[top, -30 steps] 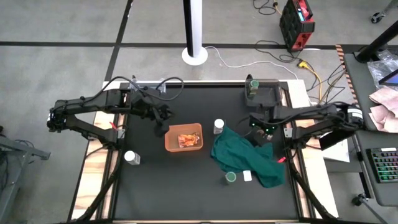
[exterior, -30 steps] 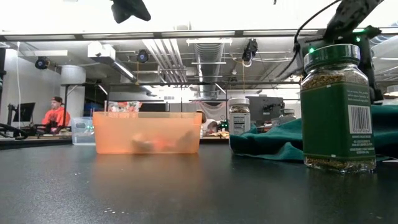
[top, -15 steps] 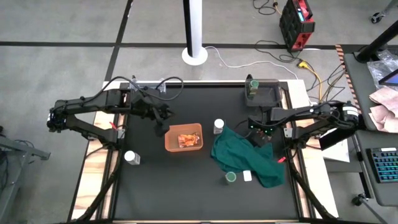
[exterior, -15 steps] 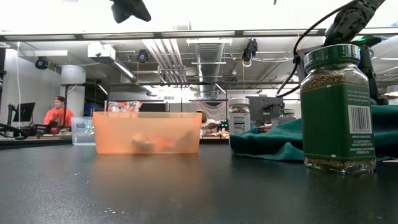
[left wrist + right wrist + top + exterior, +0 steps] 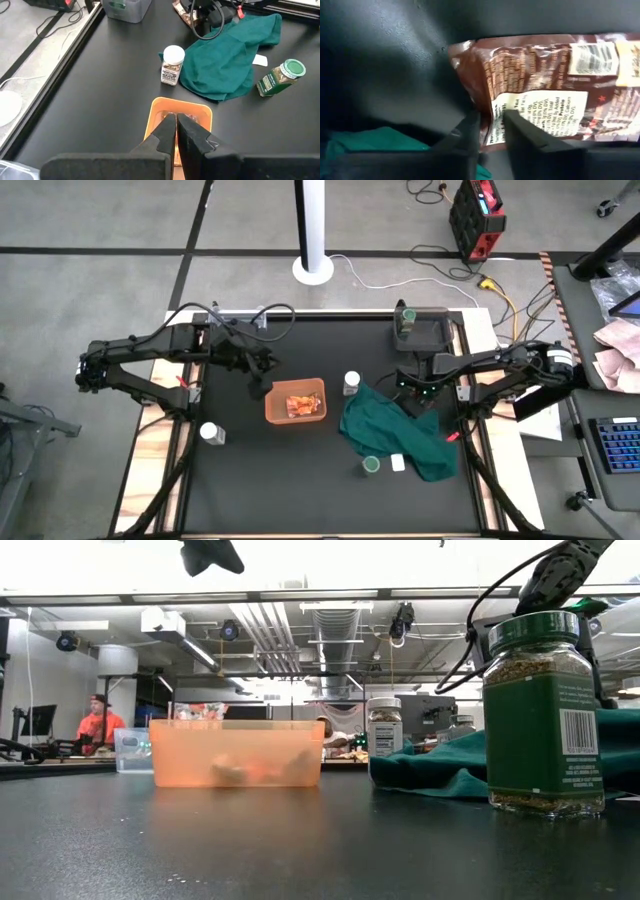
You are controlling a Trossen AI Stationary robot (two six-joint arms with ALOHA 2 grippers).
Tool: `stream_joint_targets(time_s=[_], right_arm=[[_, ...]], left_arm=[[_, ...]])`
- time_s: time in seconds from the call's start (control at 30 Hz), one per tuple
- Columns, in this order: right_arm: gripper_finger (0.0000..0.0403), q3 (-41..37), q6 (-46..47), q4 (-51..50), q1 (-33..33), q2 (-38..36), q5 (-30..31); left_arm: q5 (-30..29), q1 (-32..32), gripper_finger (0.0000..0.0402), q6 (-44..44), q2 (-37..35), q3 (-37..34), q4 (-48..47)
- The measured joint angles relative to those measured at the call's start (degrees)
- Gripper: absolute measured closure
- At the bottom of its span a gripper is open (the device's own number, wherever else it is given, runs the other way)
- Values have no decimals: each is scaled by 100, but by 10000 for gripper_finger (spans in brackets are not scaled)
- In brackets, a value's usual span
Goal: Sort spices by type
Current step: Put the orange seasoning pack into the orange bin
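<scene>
My right gripper [image 5: 413, 386] is at the far edge of the dark green cloth [image 5: 400, 432], shut on a brown foil packet [image 5: 545, 90] that lies on the black table. My left gripper [image 5: 258, 388] is shut and empty, raised by the left rim of the orange bin [image 5: 272, 406], which holds orange-red packets [image 5: 299, 404]. One white-capped jar [image 5: 351, 383] stands beside the cloth and another [image 5: 210, 432] stands at the near left. One green-capped jar [image 5: 371, 465] stands near the cloth's near edge, and another [image 5: 404, 314] stands in a grey tray. My right gripper pinches the brown packet's short end [image 5: 492, 122] between its two fingers, coming from above. The foil is creased beside the fingers. The rest of the packet lies flat on the table.
A small white block [image 5: 398, 463] lies on the table between the cloth and the green-capped jar. The grey tray [image 5: 428, 328] stands at the far right. There is bare black table along the near edge and at the far left. A person in orange [image 5: 95, 725] is in the room behind.
My right gripper has moved down to the table, at the far edge of the green cloth.
</scene>
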Motion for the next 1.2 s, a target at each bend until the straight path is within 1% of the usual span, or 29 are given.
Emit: stream_joint_targets(time_s=[0.07,0.13,0.27,0.4,0.5,0.57,0.67,0.87,1.03,1.13,1.2], right_arm=[[370,-8,19,-5,0,-14,58],[387,-27,26,-1,-2,-84,107],[393,-35,318,-42,-2,-392,154],[394,98,635,-439,-9,-839,227],[394,387,867,-732,-13,-1258,202],[394,601,991,-849,-11,-1460,182],[394,1039,1161,-923,-7,-1807,136],[394,2162,1128,-830,-4,-2122,10],[394,3232,763,-694,-4,-1961,-5],[394,3759,542,-676,-7,-1772,-13],[394,4032,437,-489,-7,-1650,-135]], left_arm=[[-14,0,402,27,0,0,51],[-66,0,402,29,0,0,78],[-85,0,402,29,0,0,76],[-85,0,402,47,0,0,82],[-67,0,402,145,0,0,196],[144,0,402,204,-2,0,325],[487,0,402,301,-10,0,671],[520,0,395,373,-13,0,1093],[496,28,362,457,-13,0,1329],[469,63,339,453,-13,0,1426],[466,63,326,453,-13,0,1552]])
